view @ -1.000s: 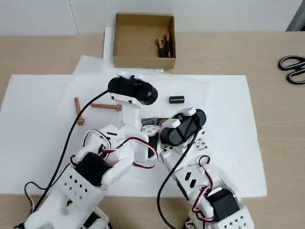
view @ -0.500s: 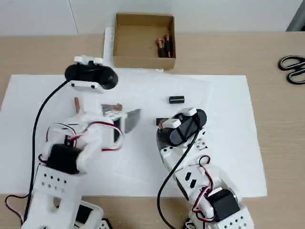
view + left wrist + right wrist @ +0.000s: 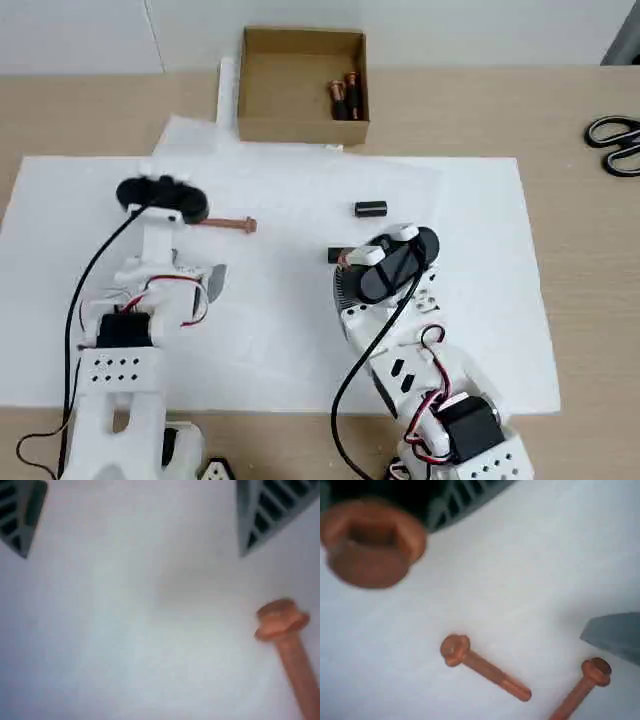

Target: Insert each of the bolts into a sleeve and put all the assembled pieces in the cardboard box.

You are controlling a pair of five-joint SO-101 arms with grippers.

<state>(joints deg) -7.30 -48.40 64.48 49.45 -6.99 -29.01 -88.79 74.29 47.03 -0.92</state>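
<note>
Two assembled pieces [image 3: 345,97], copper bolts in dark sleeves, lie side by side against the 3 o'clock wall of the cardboard box [image 3: 290,125], which sits at 12 o'clock on the table [image 3: 80,110]. On the white paper [image 3: 480,300] at 6 o'clock of the box, a loose sleeve [image 3: 370,209] lies alone, just at 12 o'clock of the right arm [image 3: 400,330].

A bolt [image 3: 228,224] rests on the paper at 3 o'clock of the left arm [image 3: 140,290], one end covered by that arm's black camera housing [image 3: 160,196].

A second sleeve [image 3: 338,256], showing a glint of copper, sits at the tip of the right gripper [image 3: 350,266], largely hidden under the arm. From the right wrist, a bolt head [image 3: 370,542] looms close and blurred against something dark that the frame cuts off. Whether the right gripper is holding this piece cannot be told. Beyond it on the paper lie a whole bolt [image 3: 485,667] and a cropped bolt [image 3: 580,687], its shank running out of frame.

From the left wrist, the left gripper [image 3: 132,556] hangs over the paper, its fingers [image 3: 22,515] spread wide with bare paper between them. A bolt [image 3: 287,645] lies outside that gap, shank cut off at the frame's edge.

Scissors [image 3: 615,140] lie on bare table at 3 o'clock, half out of frame.
</note>
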